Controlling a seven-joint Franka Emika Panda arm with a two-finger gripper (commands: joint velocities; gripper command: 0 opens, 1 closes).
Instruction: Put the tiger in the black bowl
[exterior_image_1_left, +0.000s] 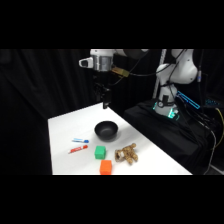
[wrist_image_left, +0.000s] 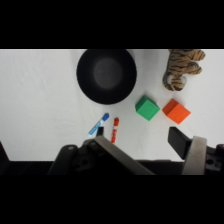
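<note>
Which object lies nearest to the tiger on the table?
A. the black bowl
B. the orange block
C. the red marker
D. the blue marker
B: in the wrist view the orange block sits just beside the tiger, while the black bowl and both markers lie farther away.

The tiger (wrist_image_left: 182, 67) is cut off by the wrist view's upper edge. The gripper (wrist_image_left: 137, 137) hides the end of the small red marker.
</note>
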